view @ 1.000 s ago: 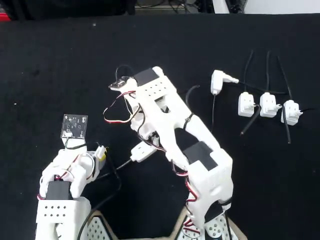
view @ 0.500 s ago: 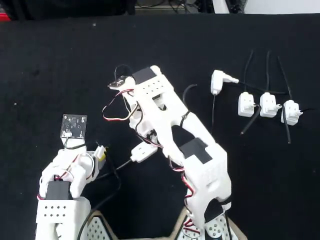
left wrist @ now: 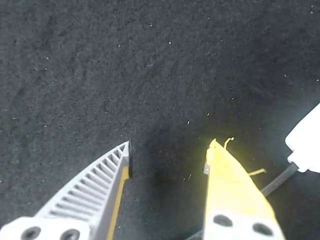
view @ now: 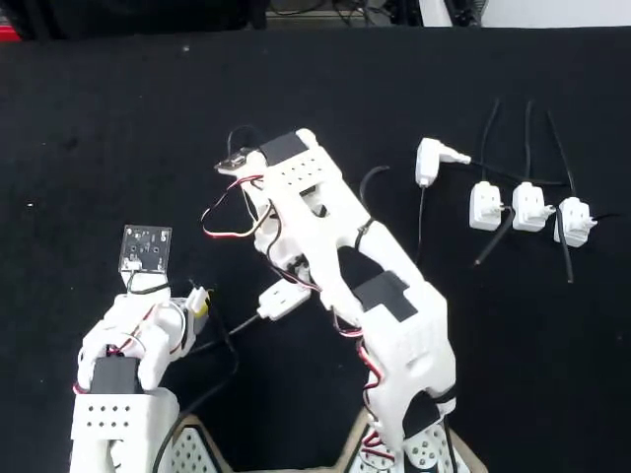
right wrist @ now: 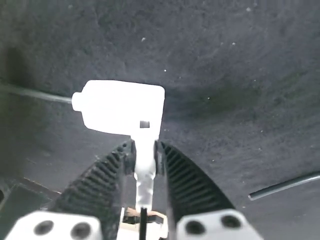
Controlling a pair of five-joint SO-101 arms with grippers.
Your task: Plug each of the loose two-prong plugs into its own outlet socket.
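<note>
Working surface is a black table. Right arm reaches from the near edge toward the table's middle. Left arm sits at the near-left corner. Three sockets lie in a row near the right edge, with short cords that end well short of the far edge. Can't tell which are free.

Another socket is near the middle of the table, nearer the near edge. Right fingers are pinching a narrow white plug that meets this socket. The socket's cable trails toward the left arm. A socket with a plug already in it lies just left of the socket row. Left fingers are spread, holding nothing, just beside the held plug.

Step, as I judge it: plug is at the socket, so next is a regrip to push it in.
- Hold is on a thin part, so the plug may swivel. Keep the squeeze firm and push the plug into the socket.
- Watch the cable: it could drag or snag on the left arm.
- Socket is right at the held plug, so no carry is needed.
- Square the prongs to the slots before pushing. A loose socket may slide, so push slowly.
</note>
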